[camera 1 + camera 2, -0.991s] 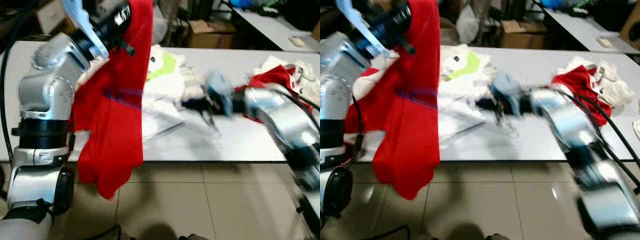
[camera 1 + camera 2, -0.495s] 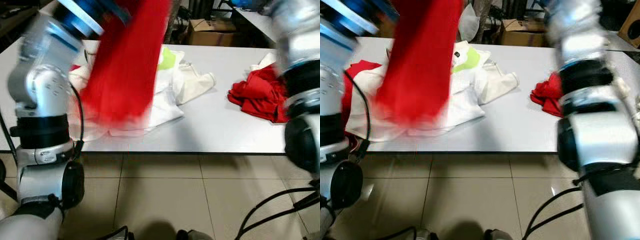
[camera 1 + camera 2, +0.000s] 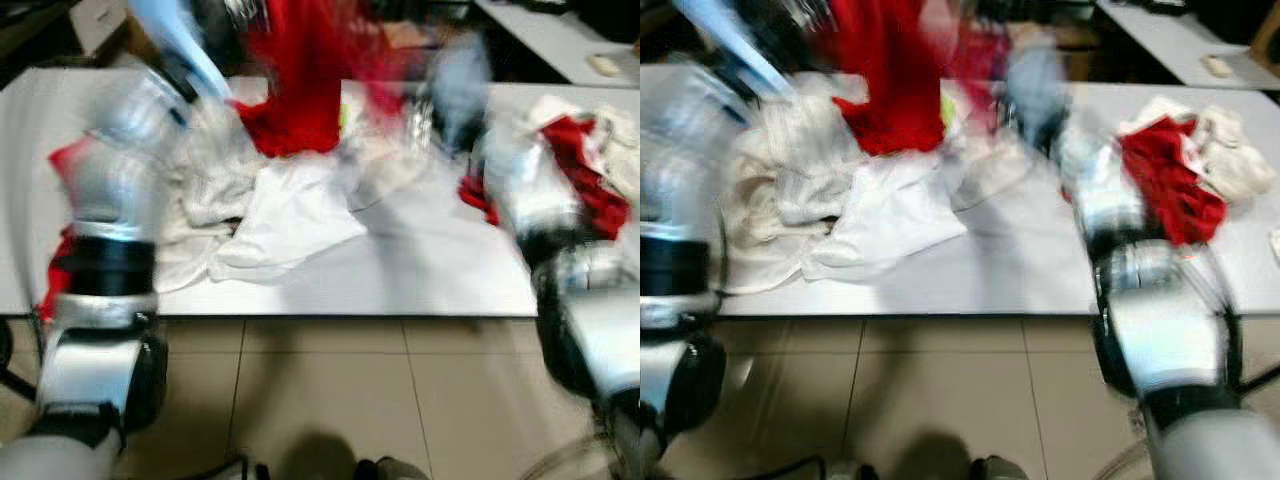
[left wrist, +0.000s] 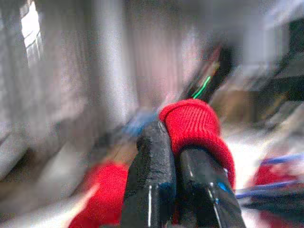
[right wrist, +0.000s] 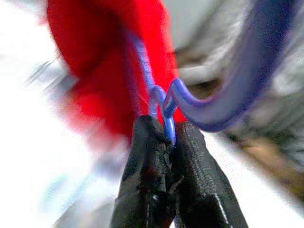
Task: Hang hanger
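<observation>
The hanger [image 5: 164,107], a blue wire one, is pinched at the neck by the right gripper [image 5: 167,135]; its jaws are clenched on the twisted wire just below the hook. From the jaws the hook curves up and away to one side, and the wire frame runs off the other way into the red garment [image 5: 102,61]. The long axis of the hanger cannot be judged, since cloth covers the frame.

The left gripper [image 4: 175,147] is clenched on a fold of the same red garment [image 4: 194,126], a ribbed knit edge wrapped over one finger. Both arms are raised over the desk [image 3: 400,280], and the garment hangs between them above the white clothes [image 3: 280,215].

Judgement: the right arm carries the hook, so it must lead onto any rail; the left only bears the cloth.

Hard to make out: every view is heavily blurred. No rail can be identified. A second red heap [image 3: 1170,185] lies on the desk towards the right. The hook's open side relative to any target cannot be told.
</observation>
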Tool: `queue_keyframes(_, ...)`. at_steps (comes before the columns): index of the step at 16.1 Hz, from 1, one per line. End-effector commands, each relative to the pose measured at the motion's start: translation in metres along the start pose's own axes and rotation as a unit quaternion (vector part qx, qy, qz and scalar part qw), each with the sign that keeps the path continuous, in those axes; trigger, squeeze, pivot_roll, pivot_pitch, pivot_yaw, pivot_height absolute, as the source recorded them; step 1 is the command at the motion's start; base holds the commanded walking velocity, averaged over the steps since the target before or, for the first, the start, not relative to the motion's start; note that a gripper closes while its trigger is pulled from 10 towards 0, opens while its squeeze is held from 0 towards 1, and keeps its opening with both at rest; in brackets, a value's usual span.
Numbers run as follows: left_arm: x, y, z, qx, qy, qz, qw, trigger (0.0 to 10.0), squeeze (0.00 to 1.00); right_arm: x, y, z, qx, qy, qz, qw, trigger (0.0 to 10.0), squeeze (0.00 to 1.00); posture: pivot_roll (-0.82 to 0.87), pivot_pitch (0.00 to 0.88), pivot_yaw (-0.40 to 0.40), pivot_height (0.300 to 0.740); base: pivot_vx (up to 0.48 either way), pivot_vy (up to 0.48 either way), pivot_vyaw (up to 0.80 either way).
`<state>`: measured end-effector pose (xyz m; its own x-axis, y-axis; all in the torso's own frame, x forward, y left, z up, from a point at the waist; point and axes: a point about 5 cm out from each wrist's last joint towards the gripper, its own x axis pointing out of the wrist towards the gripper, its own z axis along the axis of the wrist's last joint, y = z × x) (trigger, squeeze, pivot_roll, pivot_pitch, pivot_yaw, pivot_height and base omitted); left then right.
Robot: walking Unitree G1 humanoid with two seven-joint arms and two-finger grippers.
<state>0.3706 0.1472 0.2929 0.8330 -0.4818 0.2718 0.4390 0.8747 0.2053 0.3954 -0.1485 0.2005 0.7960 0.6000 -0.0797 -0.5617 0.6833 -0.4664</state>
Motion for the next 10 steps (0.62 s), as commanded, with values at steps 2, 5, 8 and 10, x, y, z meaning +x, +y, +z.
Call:
queue_keyframes(2, -0.013, 0.005, -0.06, 0.039, 0.117, 0.056, 0.991, 10.0, 0.0, -0.015, 0.025, -0.024, -0.006, 0.014, 0.085, 0.996, 10.0, 0.0, -0.09, 0.0, -0.003, 0.74, 0.0, 0.0, 0.0)
queue_keyframes(5, -0.043, 0.031, -0.099, 0.102, 0.221, 0.131, 0.961, 10.0, 0.0, -0.056, 0.046, -0.032, -0.004, 0.004, 0.185, 0.983, 10.0, 0.0, -0.11, 0.0, 0.021, 0.74, 0.0, 0.0, 0.0)
queue_keyframes(8, -0.059, 0.061, -0.101, 0.158, 0.251, 0.134, 0.946, 10.0, 0.1, -0.096, 0.047, -0.013, 0.009, -0.004, 0.231, 0.973, 10.0, 0.0, -0.12, 0.0, 0.02, 0.74, 0.0, 0.0, 0.0)
queue_keyframes(10, -0.067, 0.072, -0.106, 0.179, 0.275, 0.129, 0.936, 10.0, 1.0, -0.119, 0.041, -0.005, -0.003, 0.022, 0.239, 0.971, 10.0, 0.0, -0.11, 0.0, 0.02, 0.74, 0.0, 0.0, 0.0)
